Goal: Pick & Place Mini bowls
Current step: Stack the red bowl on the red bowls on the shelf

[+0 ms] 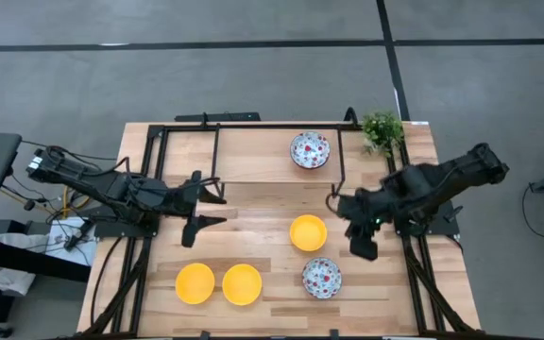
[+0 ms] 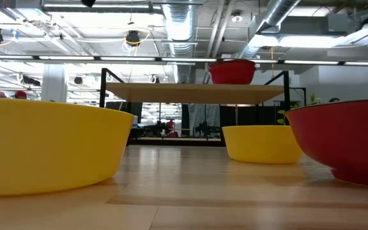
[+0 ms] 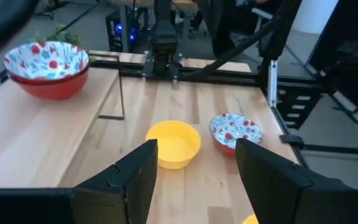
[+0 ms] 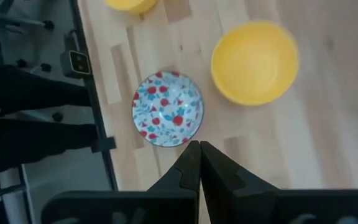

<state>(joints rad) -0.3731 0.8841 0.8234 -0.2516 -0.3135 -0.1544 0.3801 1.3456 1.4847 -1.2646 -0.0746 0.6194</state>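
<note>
Three yellow mini bowls stand on the table: one in the middle (image 1: 308, 232) (image 3: 174, 143) (image 4: 255, 62) and two near the near edge (image 1: 195, 283) (image 1: 242, 284). One floral bowl (image 1: 321, 277) (image 4: 168, 109) stands near the near edge. Another floral bowl (image 1: 310, 149) (image 3: 47, 65) sits on the raised shelf and looks like two nested. My left gripper (image 1: 213, 206) (image 3: 194, 165) is open above the table's left half and touches nothing. My right gripper (image 1: 360, 247) (image 4: 199, 155) is shut, hovering just right of the middle yellow bowl.
A black-framed wooden shelf (image 2: 193, 93) stands over the far half of the table, with thin legs (image 1: 338, 179) (image 3: 120, 93) between the arms. A small green plant (image 1: 382, 129) sits at the far right corner. In the low view the bowls (image 2: 37, 150) (image 2: 344, 144) loom close.
</note>
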